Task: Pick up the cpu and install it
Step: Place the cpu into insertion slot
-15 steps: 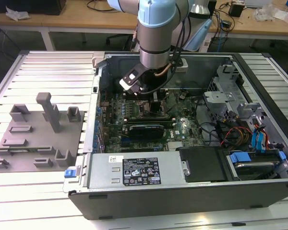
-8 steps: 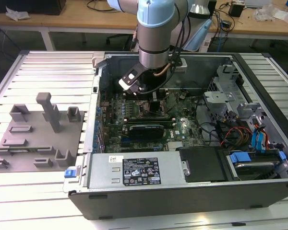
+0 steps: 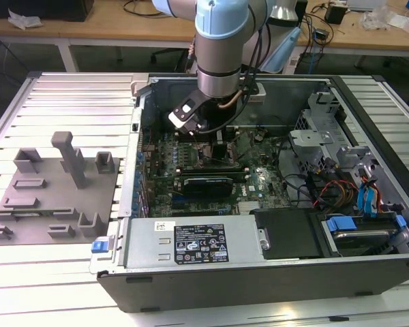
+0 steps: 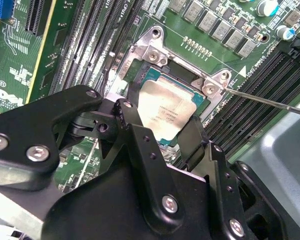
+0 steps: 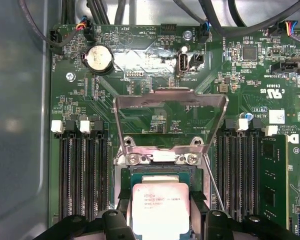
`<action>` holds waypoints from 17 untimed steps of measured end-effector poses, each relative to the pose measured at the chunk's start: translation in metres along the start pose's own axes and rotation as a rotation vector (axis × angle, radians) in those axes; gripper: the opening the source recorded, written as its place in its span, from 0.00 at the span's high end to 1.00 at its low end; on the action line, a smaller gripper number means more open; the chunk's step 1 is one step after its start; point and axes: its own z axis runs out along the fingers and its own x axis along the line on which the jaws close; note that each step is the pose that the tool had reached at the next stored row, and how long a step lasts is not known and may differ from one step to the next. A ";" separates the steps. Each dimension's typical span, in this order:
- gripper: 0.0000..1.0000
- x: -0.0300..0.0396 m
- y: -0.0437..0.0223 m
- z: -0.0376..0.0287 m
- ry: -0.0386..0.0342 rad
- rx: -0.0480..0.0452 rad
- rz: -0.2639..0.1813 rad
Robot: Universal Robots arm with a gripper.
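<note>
Workshop, wooden worktops at back. Up front, slatted metal bench carrying one open computer case and one grey fixture plate. One arm reaching down into case. One cpu, silver lid, at socket between two memory-slot banks. One raised load plate just beyond it. Claw clamped on cpu's two opposite edges. One coin cell on board. One printed label on power supply; cpu lid carries print too.

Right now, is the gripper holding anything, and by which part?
The gripper holds the cpu by two opposite side edges, pinched from either side, at the socket.
</note>
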 end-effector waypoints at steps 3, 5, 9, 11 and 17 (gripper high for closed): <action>0.45 0.0000 0.0008 0.0002 0.0003 -0.0004 0.000; 0.45 -0.0001 0.0012 0.0002 0.0003 -0.0004 0.000; 0.45 -0.0002 0.0016 0.0002 0.0003 -0.0004 0.000; 0.45 -0.0002 0.0018 0.0002 0.0002 -0.0003 0.000; 0.45 -0.0002 0.0018 0.0003 0.0003 -0.0005 0.000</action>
